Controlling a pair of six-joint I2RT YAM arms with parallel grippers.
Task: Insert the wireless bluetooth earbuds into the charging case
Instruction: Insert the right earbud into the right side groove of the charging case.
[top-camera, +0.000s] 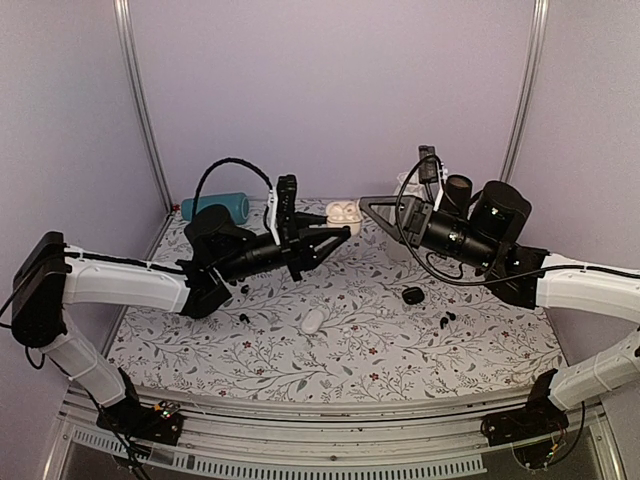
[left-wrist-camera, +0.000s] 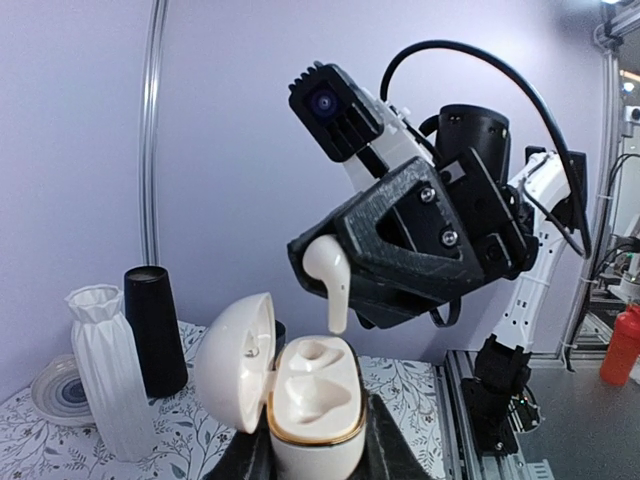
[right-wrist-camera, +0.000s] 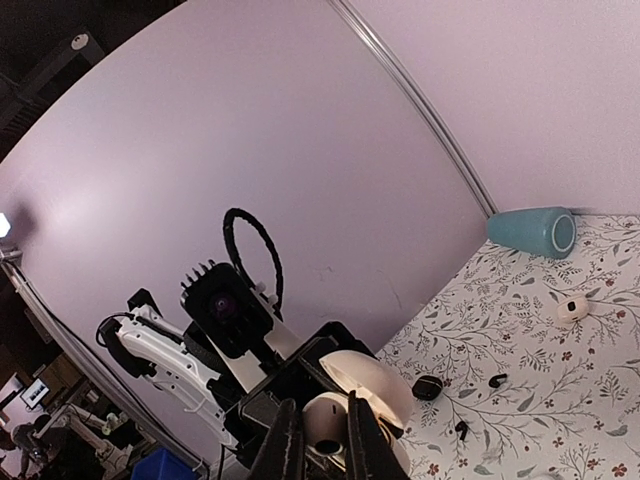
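Mid-air, left end effector (left-wrist-camera: 315, 458) clamping open case (left-wrist-camera: 312, 400), right end effector (right-wrist-camera: 327, 440) pinching earbud (left-wrist-camera: 335, 295), seemingly just above

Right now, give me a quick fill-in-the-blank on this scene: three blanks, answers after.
1. The left gripper holds a white charging case whose lid stands ____.
2. The right gripper pinches a white earbud, stem pointing down, just ____ the case.
3. Both sockets inside the case are ____.
Missing words: open; above; empty.
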